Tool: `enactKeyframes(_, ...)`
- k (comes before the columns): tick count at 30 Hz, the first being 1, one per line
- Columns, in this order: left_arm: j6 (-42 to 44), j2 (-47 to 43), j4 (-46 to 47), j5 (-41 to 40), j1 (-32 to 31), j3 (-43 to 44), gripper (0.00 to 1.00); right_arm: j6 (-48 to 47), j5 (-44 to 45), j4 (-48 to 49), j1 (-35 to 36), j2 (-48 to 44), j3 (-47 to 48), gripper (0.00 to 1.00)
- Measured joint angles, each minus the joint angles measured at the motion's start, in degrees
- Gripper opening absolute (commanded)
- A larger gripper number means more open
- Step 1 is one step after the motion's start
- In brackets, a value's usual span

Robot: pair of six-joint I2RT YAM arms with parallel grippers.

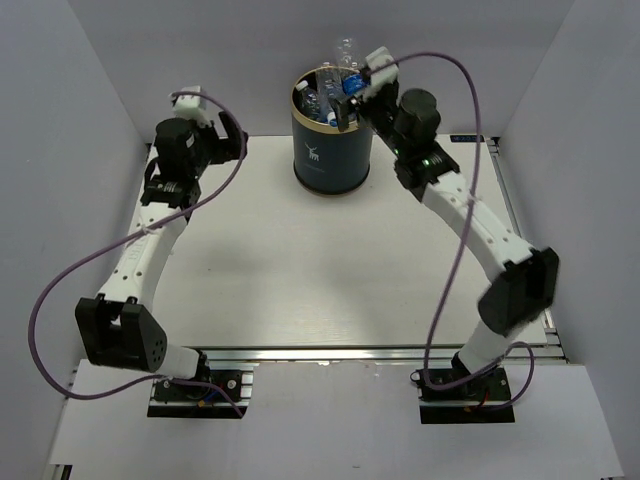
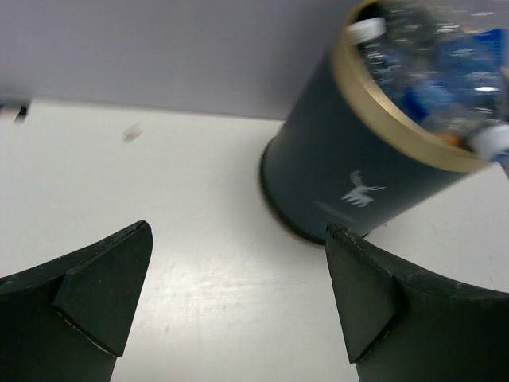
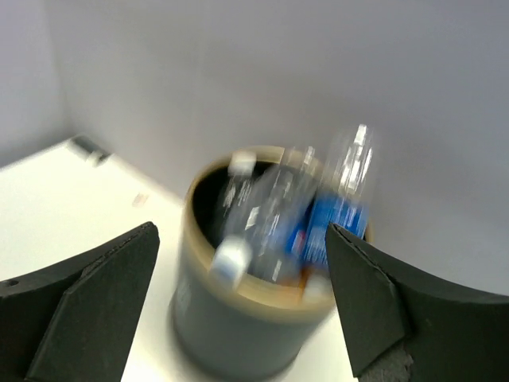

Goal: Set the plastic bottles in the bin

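Observation:
The dark navy bin [image 1: 332, 150] with a gold rim stands at the back middle of the table. Several clear plastic bottles [image 1: 335, 85] with blue labels stick up out of it; they also show in the left wrist view [image 2: 445, 72] and, blurred, in the right wrist view [image 3: 318, 215]. A bit of orange shows low among them in the right wrist view. My right gripper [image 1: 350, 100] is open and empty, just over the bin's right rim. My left gripper [image 1: 235, 140] is open and empty, to the left of the bin [image 2: 358, 167], above the table.
The white table [image 1: 330, 270] is walled in by pale panels at the back and both sides. A metal rail runs along the front edge by the arm bases. A small mark [image 2: 131, 133] lies on the table near the back wall.

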Motion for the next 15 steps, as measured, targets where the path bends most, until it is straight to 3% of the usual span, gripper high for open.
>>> enactKeyframes(9, -17.0, -7.4, -7.2, -19.5, 7.5, -20.0, 0.98, 19.0, 8.2, -3.2, -3.1, -33.4, -43.4, 0.89)
enactKeyframes(15, -21.6, -18.6, -7.4, -23.6, 7.3, -30.9, 0.98, 30.2, 14.3, -9.8, -3.7, -44.7, -62.9, 0.89)
